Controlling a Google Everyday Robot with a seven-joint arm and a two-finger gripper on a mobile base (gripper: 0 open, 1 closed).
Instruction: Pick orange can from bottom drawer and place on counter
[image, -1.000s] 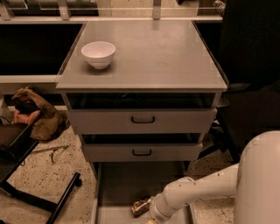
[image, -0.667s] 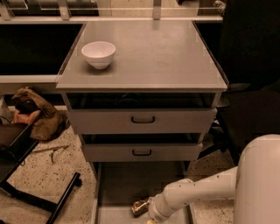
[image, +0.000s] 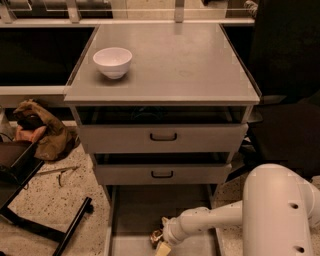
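The tool sat low in the bottom drawer, at the orange can; its grip could not be told.

A white arm extends into the open bottom drawer, its tool at the orange can. A white bowl sits on the grey desk above.
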